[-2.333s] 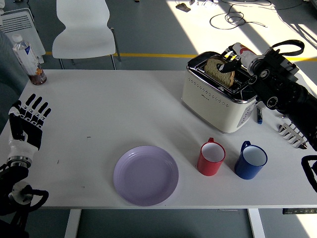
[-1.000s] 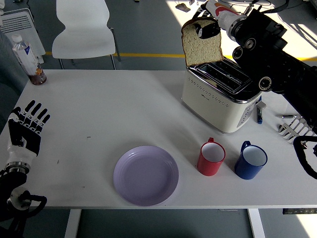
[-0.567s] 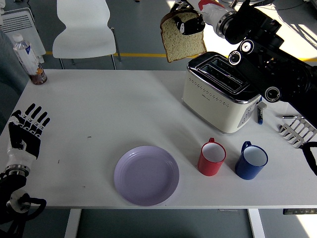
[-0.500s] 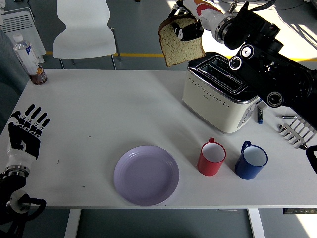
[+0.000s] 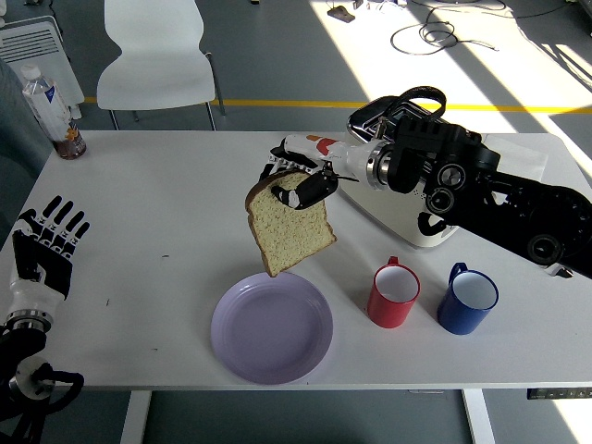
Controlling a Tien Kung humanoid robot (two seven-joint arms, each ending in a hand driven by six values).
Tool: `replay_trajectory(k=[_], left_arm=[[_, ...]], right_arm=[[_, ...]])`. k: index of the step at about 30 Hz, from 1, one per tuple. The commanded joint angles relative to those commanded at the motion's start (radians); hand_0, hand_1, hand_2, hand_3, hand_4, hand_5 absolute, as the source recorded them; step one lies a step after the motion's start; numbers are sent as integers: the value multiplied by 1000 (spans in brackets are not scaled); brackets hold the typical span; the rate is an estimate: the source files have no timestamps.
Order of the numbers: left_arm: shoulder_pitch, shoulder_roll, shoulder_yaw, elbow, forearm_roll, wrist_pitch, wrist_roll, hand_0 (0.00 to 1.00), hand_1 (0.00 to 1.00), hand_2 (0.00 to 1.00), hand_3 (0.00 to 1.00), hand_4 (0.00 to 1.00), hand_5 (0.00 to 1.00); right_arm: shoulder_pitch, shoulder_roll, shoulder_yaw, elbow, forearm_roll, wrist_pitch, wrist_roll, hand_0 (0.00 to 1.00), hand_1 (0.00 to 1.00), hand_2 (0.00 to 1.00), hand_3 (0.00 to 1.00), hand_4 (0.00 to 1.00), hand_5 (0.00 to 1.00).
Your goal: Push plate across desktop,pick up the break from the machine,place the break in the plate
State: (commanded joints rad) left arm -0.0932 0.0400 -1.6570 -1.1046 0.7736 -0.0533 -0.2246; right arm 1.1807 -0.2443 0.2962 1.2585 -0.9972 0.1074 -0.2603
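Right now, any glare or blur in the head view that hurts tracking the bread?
Head view: bread slice is sharp and evenly lit in the right hand, above the plate; hard sunlight blows out the floor at top right; toaster is mostly hidden behind the arm.

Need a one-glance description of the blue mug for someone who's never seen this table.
Start at the cream toaster on the right side of the white table, partly hidden by the right arm. Two mugs stand nearer the front edge; the blue mug is the outer one, white inside, right of its red twin.
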Motion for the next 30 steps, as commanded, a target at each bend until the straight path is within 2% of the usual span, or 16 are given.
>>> replay_trajectory(k=[5, 9, 19, 20, 25, 26, 30], left_arm=[[-3, -3, 1, 0, 5, -2, 1, 794, 795, 844, 793, 450, 998], [-7, -5, 2, 1, 6, -2, 1, 795, 795, 844, 793, 450, 998], [-5, -8, -4, 1, 6, -1, -1, 795, 795, 844, 792, 451, 998], [-6, -9, -5, 1, 6, -1, -1, 794, 795, 844, 793, 450, 998], [-10, -12, -4, 2, 7, -1, -4, 794, 795, 844, 793, 450, 998], [-10, -12, -4, 2, 7, -1, -5, 795, 795, 844, 793, 449, 998], [-11, -14, -5, 1, 6, 0, -9, 795, 795, 844, 793, 449, 998]], right_arm=[[-27, -1, -56, 46, 49, -18, 17, 466, 481, 508, 538, 433, 41], [-41, 16, -94, 47, 76, -27, 51, 484, 485, 512, 538, 426, 47], [-94, 65, -132, -18, 81, -35, 104, 493, 485, 514, 542, 426, 50], [-98, 66, -133, -22, 82, -36, 108, 517, 508, 528, 549, 429, 54], [-113, 69, -139, -45, 58, -72, 133, 517, 508, 528, 549, 429, 54], [-115, 69, -140, -51, 62, -76, 141, 561, 571, 562, 568, 439, 56], [-127, 74, -139, -72, 66, -81, 159, 561, 571, 562, 568, 439, 56]])
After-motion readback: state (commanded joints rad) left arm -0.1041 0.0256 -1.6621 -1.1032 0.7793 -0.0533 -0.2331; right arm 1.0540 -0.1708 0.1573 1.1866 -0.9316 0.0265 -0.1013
